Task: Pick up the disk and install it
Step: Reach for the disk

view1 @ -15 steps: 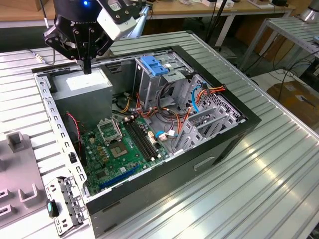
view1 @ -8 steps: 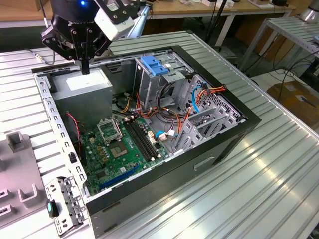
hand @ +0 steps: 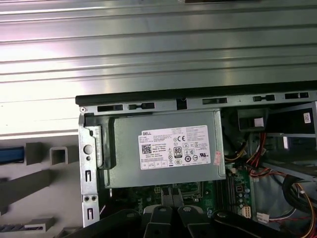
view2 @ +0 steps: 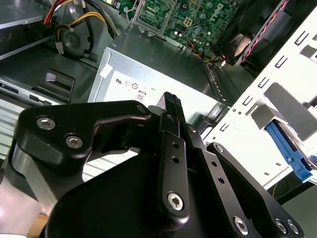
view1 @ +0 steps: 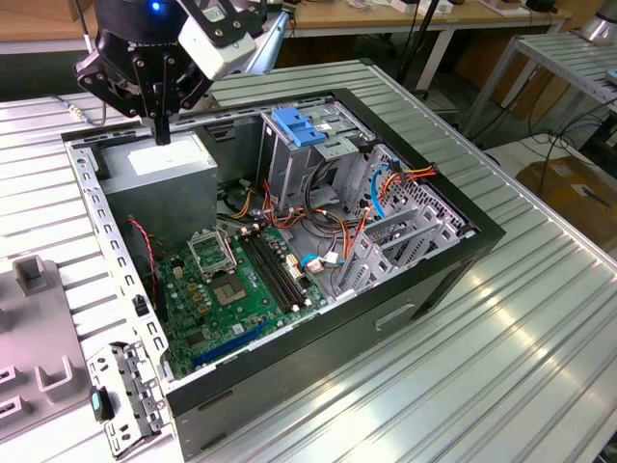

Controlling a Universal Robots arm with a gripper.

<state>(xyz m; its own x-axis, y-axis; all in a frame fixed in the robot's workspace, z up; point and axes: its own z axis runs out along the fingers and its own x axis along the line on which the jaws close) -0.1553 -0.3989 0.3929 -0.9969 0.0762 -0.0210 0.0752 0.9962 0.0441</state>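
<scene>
Gripper, fingers pressed together and holding nothing, hangs over the grey metal box inside the computer case; outside the case, near that box, a blue-edged piece lies by a grey holder, and I cannot tell if it is the disk

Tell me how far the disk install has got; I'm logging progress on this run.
Done: nothing looks finished yet. In hand: the gripper hangs shut and empty over the grey power supply box inside the open computer case. Left: both picking up the disk and installing it. Whether the drive cage with the blue handle already holds anything, I cannot tell.
</scene>
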